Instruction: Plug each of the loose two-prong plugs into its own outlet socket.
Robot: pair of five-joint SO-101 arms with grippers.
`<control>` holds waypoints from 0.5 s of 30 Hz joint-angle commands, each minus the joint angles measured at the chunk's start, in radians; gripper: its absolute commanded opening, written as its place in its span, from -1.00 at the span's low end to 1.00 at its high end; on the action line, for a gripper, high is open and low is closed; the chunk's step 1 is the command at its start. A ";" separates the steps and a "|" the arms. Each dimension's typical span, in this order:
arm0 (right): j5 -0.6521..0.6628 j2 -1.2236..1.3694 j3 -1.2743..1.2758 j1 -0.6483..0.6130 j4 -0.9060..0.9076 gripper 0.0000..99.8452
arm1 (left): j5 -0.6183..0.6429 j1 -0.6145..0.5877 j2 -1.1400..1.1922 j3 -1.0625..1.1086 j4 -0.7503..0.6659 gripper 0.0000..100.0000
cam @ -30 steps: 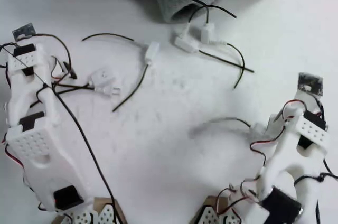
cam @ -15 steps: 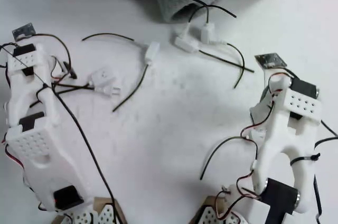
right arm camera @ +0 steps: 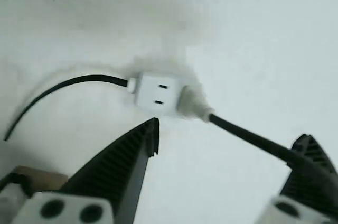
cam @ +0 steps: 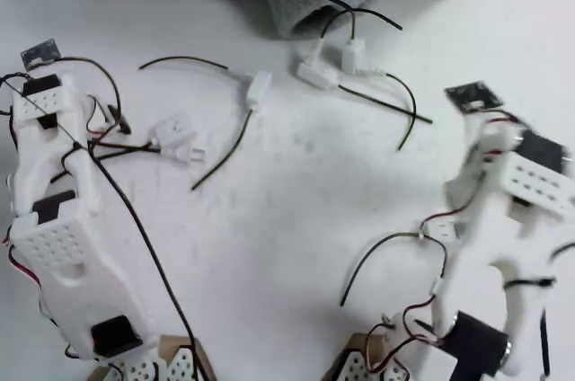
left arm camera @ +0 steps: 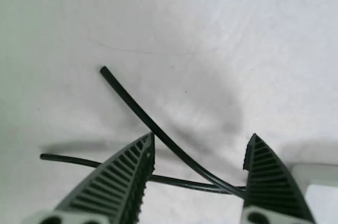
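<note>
The right end effector [right arm camera: 229, 131] gaped open (so did the left end effector [left arm camera: 200, 138]); the socket [right arm camera: 158, 93] lay mid-frame just beyond its tips, long axis across the opening.

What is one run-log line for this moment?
left jaws: open, above cable | right jaws: open, socket ahead | socket top slots: empty | plugging: done here
</note>
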 commanded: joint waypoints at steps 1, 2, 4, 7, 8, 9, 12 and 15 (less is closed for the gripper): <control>0.436 -0.094 -0.132 0.127 -0.016 -0.24 | -0.008 0.001 -0.007 -0.008 -0.012 -0.46; 0.540 -0.108 -0.152 0.150 0.002 -0.24 | -0.008 0.001 -0.007 -0.008 -0.012 -0.46; 0.773 -0.134 -0.186 0.200 0.058 -0.24 | -0.008 0.001 -0.007 -0.008 -0.012 -0.46; 1.149 -0.177 -0.226 0.272 0.194 -0.24 | -0.008 0.001 -0.007 -0.008 -0.012 -0.46; 1.254 -0.196 -0.232 0.292 0.234 -0.24 | -0.008 0.001 -0.007 -0.008 -0.012 -0.46; 1.315 -0.217 -0.227 0.311 0.229 -0.24 | -0.008 0.002 -0.007 -0.009 -0.012 -0.46; 1.432 -0.283 -0.216 0.351 0.223 -0.24 | -0.008 0.002 -0.007 -0.009 -0.012 -0.46; 1.508 -0.337 -0.218 0.371 0.222 -0.24 | -0.005 0.004 -0.007 -0.011 -0.012 -0.46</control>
